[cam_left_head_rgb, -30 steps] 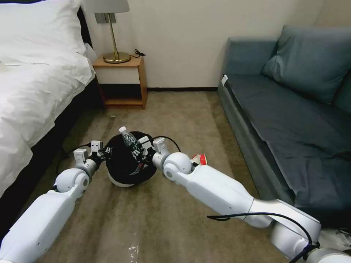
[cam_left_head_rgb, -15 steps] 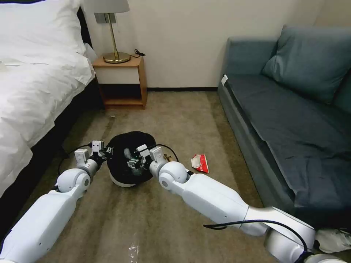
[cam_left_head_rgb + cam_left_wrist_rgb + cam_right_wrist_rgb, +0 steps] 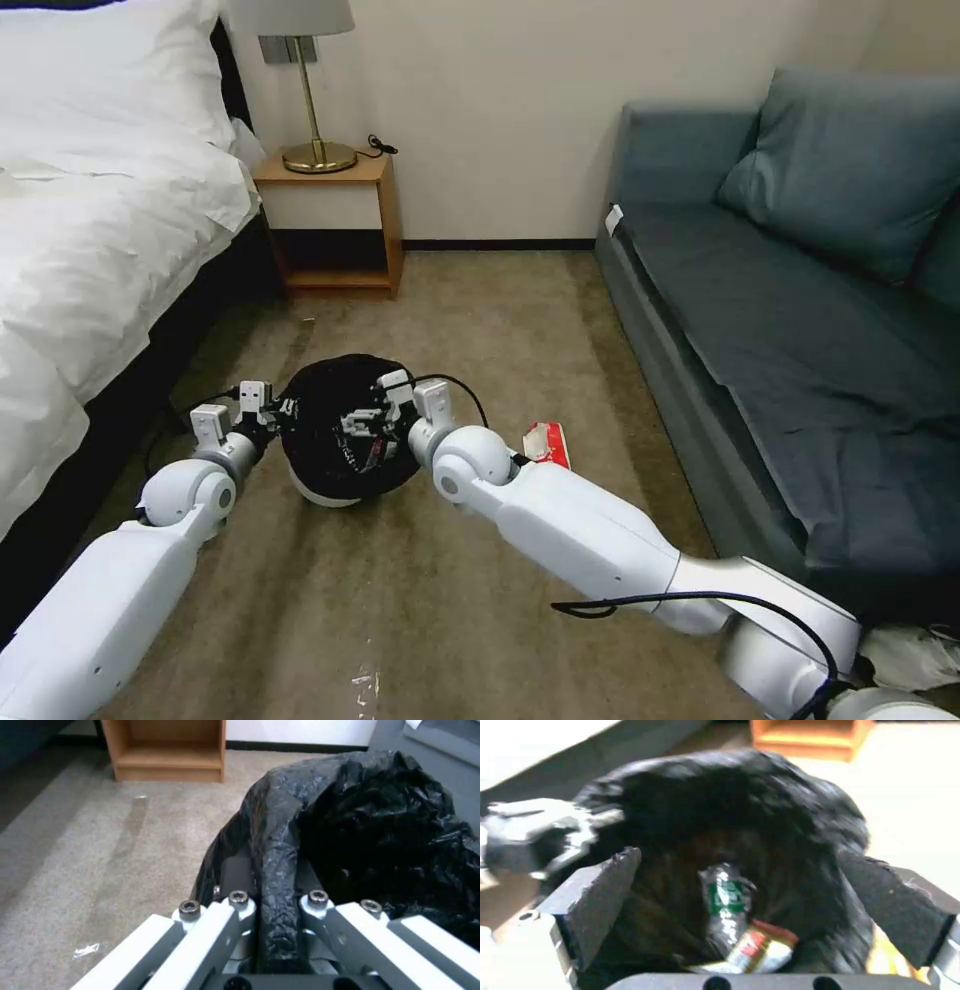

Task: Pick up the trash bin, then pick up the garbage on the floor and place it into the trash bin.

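Note:
The trash bin point(image 3: 325, 492), white with a black bag point(image 3: 320, 400) over its rim, tilts toward me on the floor point(image 3: 480, 330). My left gripper point(image 3: 268, 408) is shut on its rim point(image 3: 277, 843); the left wrist view shows the left gripper point(image 3: 277, 899) pinching the bag fold. My right gripper point(image 3: 365, 432) hangs open at the bin's mouth. Between the spread fingers of the right gripper point(image 3: 740, 857), a clear bottle with a green label point(image 3: 725, 900) lies inside beside a red-and-gold wrapper point(image 3: 760, 948). A red-and-white packet point(image 3: 548, 445) lies on the carpet just right of my right forearm.
A white bed point(image 3: 90, 230) runs along the left. A wooden nightstand point(image 3: 335, 215) with a brass lamp point(image 3: 315, 120) stands at the back wall, and a blue sofa point(image 3: 800, 300) lines the right. A white shoe point(image 3: 905, 655) lies at bottom right. Open carpet lies ahead.
The bottle, held in my right gripper above the bin a second ago, now lies inside it. The right gripper has opened. The bin and left gripper shifted slightly left.

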